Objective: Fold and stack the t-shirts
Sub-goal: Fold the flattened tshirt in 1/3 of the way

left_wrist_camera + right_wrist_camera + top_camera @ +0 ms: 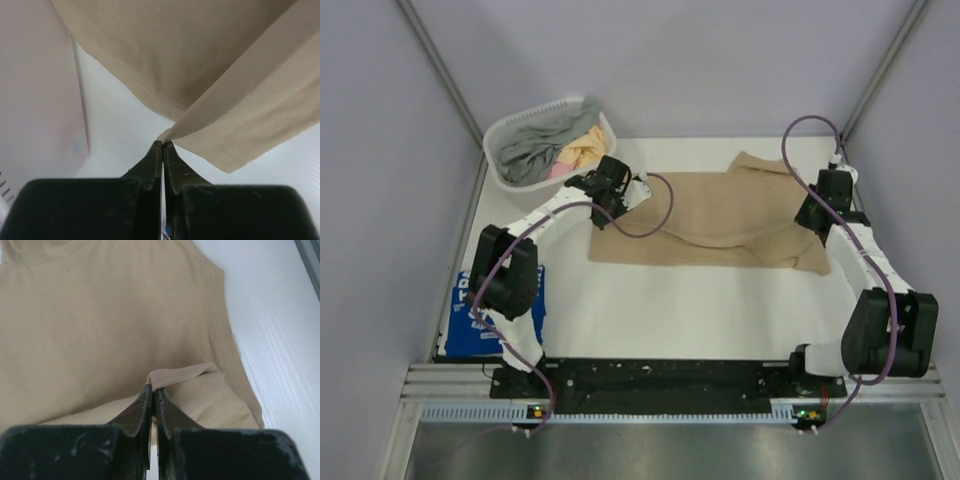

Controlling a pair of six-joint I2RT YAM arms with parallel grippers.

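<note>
White tabletop (670, 310) is carrying the tan t-shirt (720, 215), lying flat toward the far side. Jaws together, the left gripper (163, 145) is pinching its left edge and the right gripper (152, 386) its right edge. The blue t-shirt (470, 335) is lying near-left.

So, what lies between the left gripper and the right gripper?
The tan t-shirt spans that stretch in the top view; left gripper and right gripper each pinch an edge.

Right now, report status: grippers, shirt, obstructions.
Left gripper shut on tan t-shirt edge. Right gripper shut on its opposite edge. Shirt spread on table. White basket close beside left gripper.
</note>
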